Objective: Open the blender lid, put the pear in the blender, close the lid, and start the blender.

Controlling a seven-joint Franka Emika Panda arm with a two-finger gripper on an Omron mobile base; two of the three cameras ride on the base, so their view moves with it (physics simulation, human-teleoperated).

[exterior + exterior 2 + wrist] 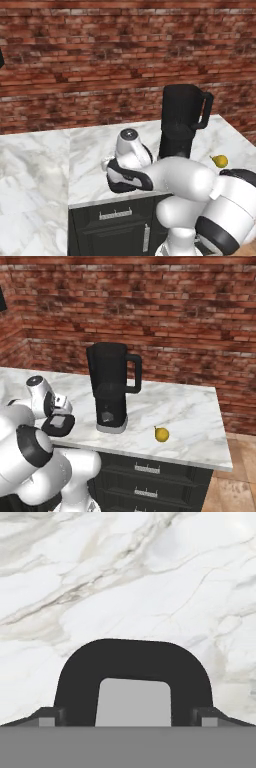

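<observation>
Lid (134, 677) cut off below, jaws half-hidden

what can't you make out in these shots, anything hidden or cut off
- Blender lid: in the hand view its near part is cut off at the bottom; in the right base view the arm partly covers it.
- Hand: whether the fingertips actually pinch the lid.
- Blender: base hidden behind the arm in the left base view.

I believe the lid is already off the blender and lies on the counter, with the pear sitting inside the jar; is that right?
Not quite: the pear lies on the counter beside the blender, as the right base view shows. The lid is indeed off, down by the gripper.
</observation>
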